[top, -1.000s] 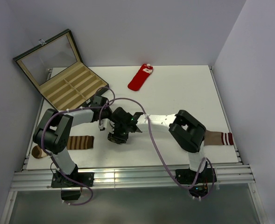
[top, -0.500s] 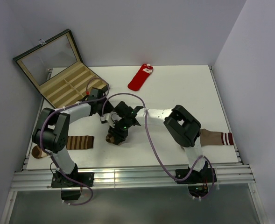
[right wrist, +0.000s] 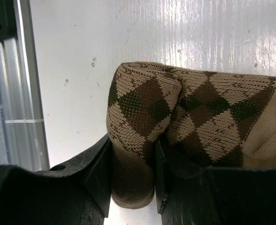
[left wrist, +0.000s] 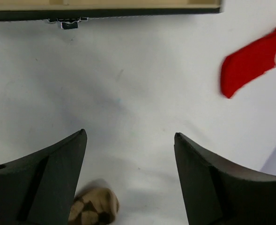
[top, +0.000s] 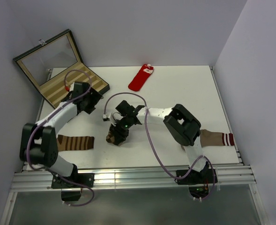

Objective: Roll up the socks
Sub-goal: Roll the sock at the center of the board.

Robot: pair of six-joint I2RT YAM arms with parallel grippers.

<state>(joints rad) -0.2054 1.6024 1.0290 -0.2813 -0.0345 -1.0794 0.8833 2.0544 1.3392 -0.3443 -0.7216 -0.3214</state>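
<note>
At the middle of the table (top: 184,93) we find the argyle sock (right wrist: 189,112) bunched into a compact roll. The right claw (right wrist: 133,159) is clenched on one fold of it. In the right wrist view the dark fingers pinch the fabric from both sides. The rest of the roll bulges to the right of the grip and rests on the surface.

We record the left claw (left wrist: 130,138) as released, with its jaws wide apart and nothing between them. It hovers near the front corner of the box (top: 74,86), apart from the roll. In its own wrist view a corner of the roll shows at the bottom edge, just beside the left finger and behind the fingertips.

We note the red sock (top: 141,78) lying flat and unrolled at the far side, well apart from both claws. Its long axis runs on a diagonal, with the toe pointing near-left and the white cuff far-right. From the left claw it lies ahead and off to the right, so the toe is the end that faces both arms.

Both claws stand at a similar remove from it, but only the left is free. We judge that arm better placed for the reach. It would meet the toe first, roughly along the sock's length. The argyle roll looks close to finished; the red sock is not yet begun.
</note>
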